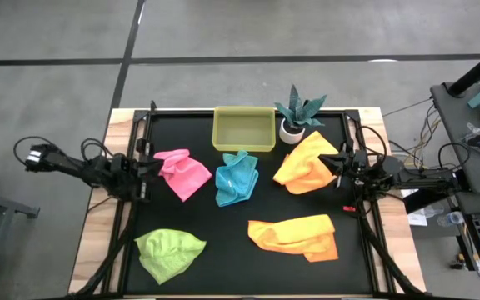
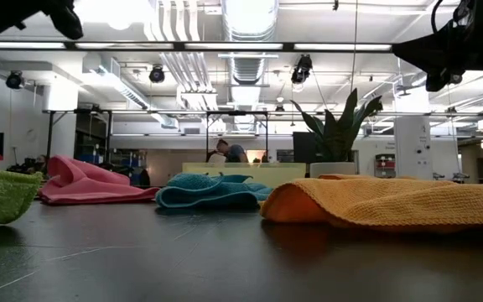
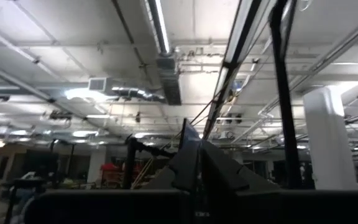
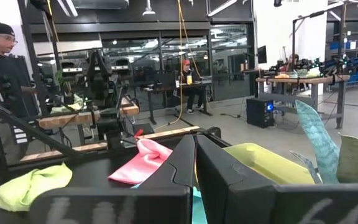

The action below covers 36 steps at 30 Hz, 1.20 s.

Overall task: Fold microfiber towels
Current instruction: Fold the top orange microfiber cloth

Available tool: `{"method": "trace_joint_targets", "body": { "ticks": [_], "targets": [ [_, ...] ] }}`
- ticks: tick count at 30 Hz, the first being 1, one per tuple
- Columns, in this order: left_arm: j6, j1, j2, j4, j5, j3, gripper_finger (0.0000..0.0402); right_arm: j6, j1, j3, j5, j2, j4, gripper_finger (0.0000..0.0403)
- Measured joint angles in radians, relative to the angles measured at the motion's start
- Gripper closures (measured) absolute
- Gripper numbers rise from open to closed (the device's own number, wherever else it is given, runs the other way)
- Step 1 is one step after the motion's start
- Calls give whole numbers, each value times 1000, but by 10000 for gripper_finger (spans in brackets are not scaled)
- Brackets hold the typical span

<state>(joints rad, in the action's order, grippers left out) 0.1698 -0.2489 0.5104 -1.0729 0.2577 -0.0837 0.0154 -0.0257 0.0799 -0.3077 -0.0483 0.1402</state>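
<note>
Across the dark surface (image 1: 248,250), five crumpled towels (image 1: 237,178) lie unfolded; left hand (image 1: 150,167) and right hand (image 1: 337,167), both closed and empty, risk bunching cloth or bumping the plant (image 1: 297,115).

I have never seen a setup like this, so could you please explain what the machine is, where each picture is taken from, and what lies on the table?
It is a two-armed robot at a black table. One picture looks straight down, one looks level across the tabletop, and two come from cameras on the wrists. The left gripper waits at the table's left edge, the right gripper at the right edge; both are shut and hold nothing. Five crumpled towels lie unfolded: pink, turquoise, lime green and two orange ones. At the back stand a yellow tray and a small potted plant.
</note>
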Motion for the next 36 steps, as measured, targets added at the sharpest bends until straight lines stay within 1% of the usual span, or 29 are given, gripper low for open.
{"method": "trace_joint_targets", "body": {
  "ticks": [3,7,10,14,17,22,26,30,33,36],
  "targets": [
    [49,-1,71,-91,-53,0,395,2,0,-2,0,0,0,394],
    [94,0,147,-185,-47,-5,395,29,0,-10,-1,-2,2,394],
    [95,0,226,-192,-44,-41,395,84,0,-8,-52,-10,27,394],
    [100,2,345,-183,-40,-117,395,90,0,8,-60,-54,44,394],
    [100,17,426,-130,-37,-184,395,88,0,32,-60,-112,76,394],
    [99,52,528,49,-35,-307,395,46,0,99,-59,-250,82,394],
    [98,71,602,234,-33,-398,395,-7,0,152,-59,-369,80,394],
    [98,79,656,353,-33,-477,395,-35,0,203,-56,-481,82,394],
    [98,81,700,412,-33,-516,395,-41,0,235,-51,-561,82,394],
    [99,83,730,407,-33,-531,395,-42,0,265,-50,-635,83,394]
  ]
}}
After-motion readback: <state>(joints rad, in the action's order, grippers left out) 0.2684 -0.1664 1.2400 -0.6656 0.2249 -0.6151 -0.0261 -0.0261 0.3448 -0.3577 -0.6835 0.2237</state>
